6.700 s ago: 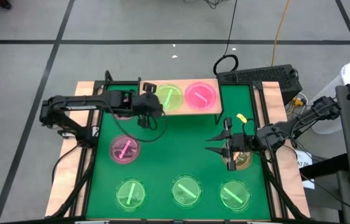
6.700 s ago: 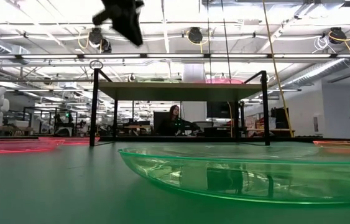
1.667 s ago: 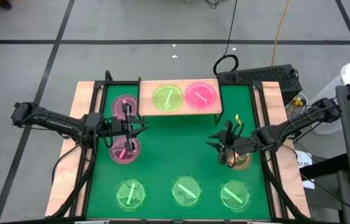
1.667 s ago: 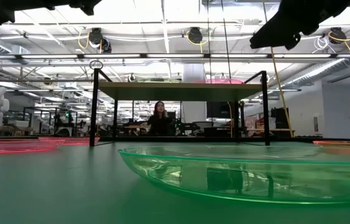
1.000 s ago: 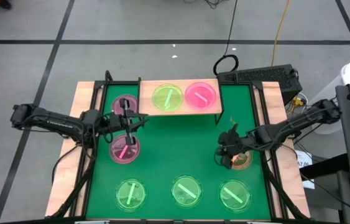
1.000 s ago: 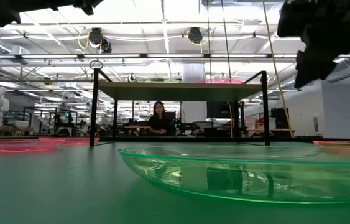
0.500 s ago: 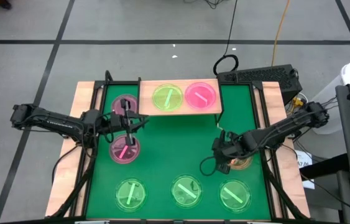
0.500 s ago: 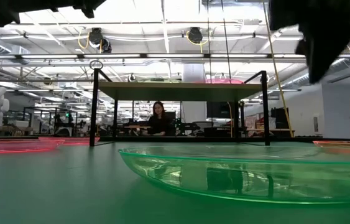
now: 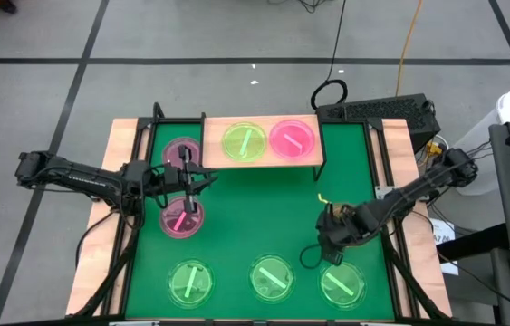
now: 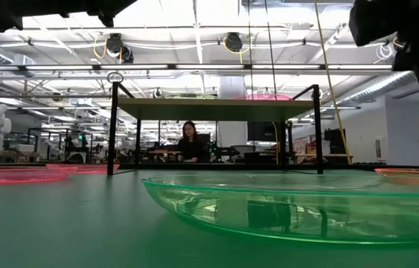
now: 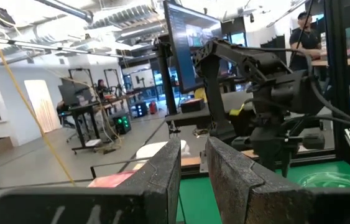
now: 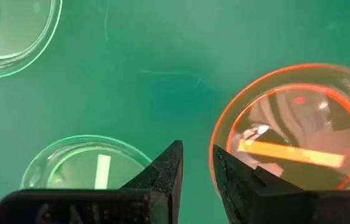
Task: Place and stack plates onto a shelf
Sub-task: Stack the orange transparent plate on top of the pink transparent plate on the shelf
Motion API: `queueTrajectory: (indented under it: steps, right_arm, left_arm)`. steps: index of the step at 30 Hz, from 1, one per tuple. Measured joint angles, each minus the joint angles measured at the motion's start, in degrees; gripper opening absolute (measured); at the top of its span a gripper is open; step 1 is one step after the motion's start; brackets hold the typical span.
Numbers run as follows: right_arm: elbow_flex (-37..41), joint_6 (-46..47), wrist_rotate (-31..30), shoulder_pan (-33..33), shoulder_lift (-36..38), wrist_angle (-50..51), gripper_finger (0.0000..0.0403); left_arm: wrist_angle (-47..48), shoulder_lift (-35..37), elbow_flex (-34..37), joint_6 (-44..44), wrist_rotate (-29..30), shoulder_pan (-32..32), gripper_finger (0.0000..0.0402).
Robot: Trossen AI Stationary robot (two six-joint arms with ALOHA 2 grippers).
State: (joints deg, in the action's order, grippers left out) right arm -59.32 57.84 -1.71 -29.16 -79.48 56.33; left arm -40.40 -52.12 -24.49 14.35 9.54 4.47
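Currently right gripper hovers empty over orange plate, fingers w/ narrow gap; left gripper likewise, idle; next: straddle rim & clamp.

Green mat: held six plates along near edge and sides. Shelf at far edge: two plates.

shelf stands at the back of the mat, two plates side by side on it. one plate lies on the mat left of the shelf, another nearer the front. three plates in a row along the front edge. keyboard behind the table's right corner.
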Motion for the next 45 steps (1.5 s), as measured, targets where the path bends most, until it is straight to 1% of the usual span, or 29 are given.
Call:
queueTrajectory:
  steps: [2, 5, 10, 13, 19, 22, 26, 31, 35, 38, 45]
  right_arm:
    - [-0.62, 0.19, -1.39, -1.18, -0.60, 0.20, 0.0075]
    - [-1.28, 0.22, -1.73, -2.61, -3.61, 2.61, 0.0075]
    - [-1.43, 1.63, 0.04, -3.93, -9.96, 7.75, 0.0075]
    - [-1.43, 1.66, 1.94, -4.42, -11.63, 7.66, 0.0075]
    - [-1.43, 1.40, 1.70, -5.48, -10.48, 2.70, 0.0075]
    - [-1.46, -0.42, 1.39, -5.91, -10.01, -1.12, 0.0075]
    - [-1.20, -1.69, -2.30, -6.79, -9.99, -4.18, 0.0075]
    - [1.59, 0.04, -4.13, -6.74, -10.01, -3.33, 0.0075]
    - [4.20, 0.46, -3.96, -6.77, -10.01, -4.56, 0.0075]
    - [5.76, 1.42, -2.72, -6.74, -10.01, -4.58, 0.0075]
    - [8.65, 3.50, -2.71, -6.74, -10.01, -5.14, 0.0075]
  left_arm:
    - [-0.02, 0.00, 0.00, -0.02, 0.00, 0.00, 0.0086]
    - [-0.02, 0.00, 0.00, -0.40, 0.00, 0.00, 0.0086]
    - [0.02, 0.00, 0.00, -1.18, 0.00, 0.00, 0.0086]
    - [0.09, 0.00, 0.00, -1.31, 0.00, 0.00, 0.0086]
    - [0.11, 0.00, 0.00, -1.38, 0.00, 0.00, 0.0086]
    - [0.11, 0.00, 0.00, -1.38, 0.00, 0.00, 0.0086]
    - [0.11, 0.00, 0.00, -1.38, 0.01, 0.00, 0.0086]
    - [0.11, 0.00, 0.00, -1.36, 0.02, 0.00, 0.0086]
    - [0.11, 0.00, 0.00, -1.36, 0.02, 0.01, 0.0086]
    - [0.10, 0.00, 0.00, -1.35, 0.02, 0.01, 0.0086]
    - [0.09, 0.00, 0.00, -1.01, 0.02, 0.00, 0.0086]
